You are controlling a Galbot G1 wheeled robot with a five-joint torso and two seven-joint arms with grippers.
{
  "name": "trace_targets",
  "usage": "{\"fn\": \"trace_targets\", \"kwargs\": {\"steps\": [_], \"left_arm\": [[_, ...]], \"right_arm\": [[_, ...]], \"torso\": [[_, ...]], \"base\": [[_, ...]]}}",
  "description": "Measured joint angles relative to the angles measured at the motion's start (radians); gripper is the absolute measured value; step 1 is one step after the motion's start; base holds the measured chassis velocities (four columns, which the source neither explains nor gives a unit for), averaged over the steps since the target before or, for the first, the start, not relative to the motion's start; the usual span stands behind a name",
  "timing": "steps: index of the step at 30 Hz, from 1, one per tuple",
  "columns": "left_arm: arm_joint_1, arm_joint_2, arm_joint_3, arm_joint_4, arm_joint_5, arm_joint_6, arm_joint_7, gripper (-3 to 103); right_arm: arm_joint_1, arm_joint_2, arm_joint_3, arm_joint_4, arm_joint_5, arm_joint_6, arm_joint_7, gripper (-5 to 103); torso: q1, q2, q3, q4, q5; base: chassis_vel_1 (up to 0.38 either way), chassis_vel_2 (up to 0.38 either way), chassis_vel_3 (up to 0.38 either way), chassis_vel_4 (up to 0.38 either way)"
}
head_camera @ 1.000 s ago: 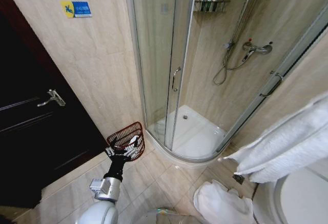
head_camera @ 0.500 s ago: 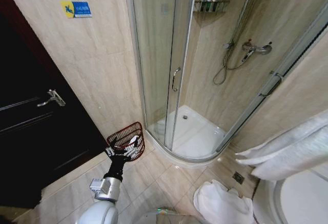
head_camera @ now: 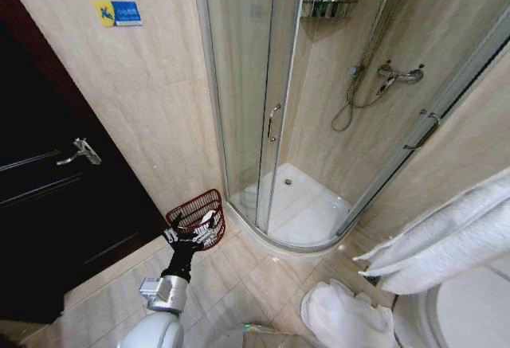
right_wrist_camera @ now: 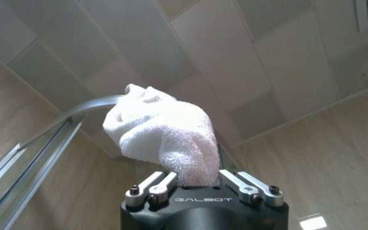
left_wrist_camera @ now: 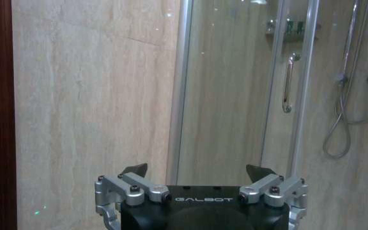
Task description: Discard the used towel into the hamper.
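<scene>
- Tiled bathroom, beige walls; glass shower stall (head_camera: pixel 271 109) is your ref landmark.
- Hamper (head_camera: pixel 197 214) sits on the floor just beside the stall's curved base, on the dark-door side.
- Left gripper (left_wrist_camera: pixel 197 173): fingers apart, nothing between them; in head view it hovers at the hamper's rim, prob. parked.
- Right gripper (right_wrist_camera: pixel 195 181): clamped on the towel (right_wrist_camera: pixel 161 139), pointing at the ceiling; the fabric bunches above the fingers.
- In head view the towel (head_camera: pixel 446 240) drapes well apart from the hamper, across the stall from it. Drop not yet done.
- A second white cloth (head_camera: pixel 344 316) lies on the floor near the stall base.
</scene>
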Motion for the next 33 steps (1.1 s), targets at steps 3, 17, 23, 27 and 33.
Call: {"fn": "trace_targets", "kwargs": {"steps": [3,17,23,27,33], "left_arm": [[0.0,0.0,0.0,0.0,0.0,0.0,0.0,100],[0.0,0.0,0.0,0.0,0.0,0.0,0.0,100],[0.0,0.0,0.0,0.0,0.0,0.0,0.0,100],[0.0,0.0,0.0,0.0,0.0,0.0,0.0,100],[0.0,0.0,0.0,0.0,0.0,0.0,0.0,100]], "right_arm": [[0.004,-0.003,-0.005,0.0,0.001,-0.001,0.0,13],[0.01,-0.003,-0.016,0.0,0.0,-0.003,0.0,13],[0.004,-0.005,-0.009,0.0,0.005,0.003,0.0,13],[0.003,-0.008,-0.005,0.0,0.009,0.008,0.0,13],[0.005,-0.013,-0.001,0.0,0.018,0.013,0.0,13]], "torso": [[-0.012,-0.026,-0.014,0.0,0.0],[-0.02,-0.045,-0.025,0.0002,0.0],[-0.005,-0.011,-0.007,0.0002,0.0],[0.006,0.013,0.006,0.0001,0.0],[0.025,0.053,0.027,0.0002,0.0001]], "base": [[0.0,0.0,0.0,0.0],[0.0,0.0,0.0,0.0],[0.0,0.0,0.0,0.0],[0.0,0.0,0.0,0.0],[0.0,0.0,0.0,0.0]]}}
